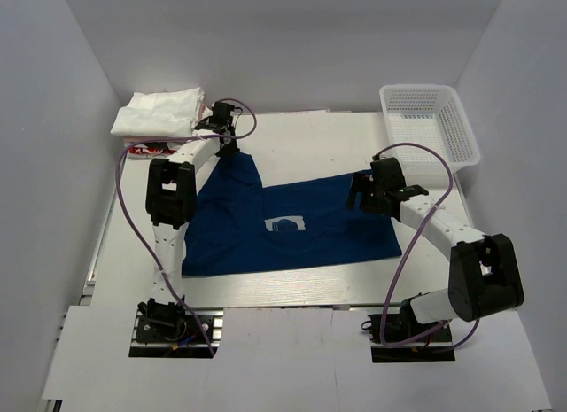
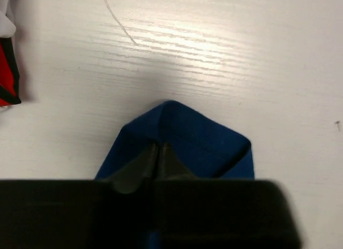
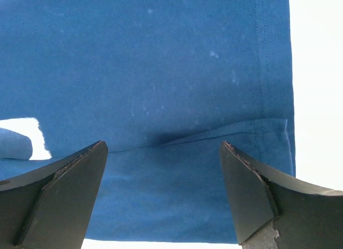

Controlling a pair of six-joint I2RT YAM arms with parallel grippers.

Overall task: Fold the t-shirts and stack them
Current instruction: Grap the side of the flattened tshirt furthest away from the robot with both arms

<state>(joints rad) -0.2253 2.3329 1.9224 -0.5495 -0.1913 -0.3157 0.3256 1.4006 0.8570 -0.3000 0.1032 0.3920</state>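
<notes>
Showing an early fold stage, approx. Navy t-shirt lies spread, chest mark up, across the middle of the desk. Its corner toward the far-left is pinched in the left claw, jaws clenched on the cloth. Right claw hangs released, jaws wide apart, over the shirt's right hem. Done, apparently: folded white t-shirts piled at far-left corner, w/ red-printed one underneath. Left to do: folding the navy shirt, then stacking it. Basket sits at far-right corner.
</notes>
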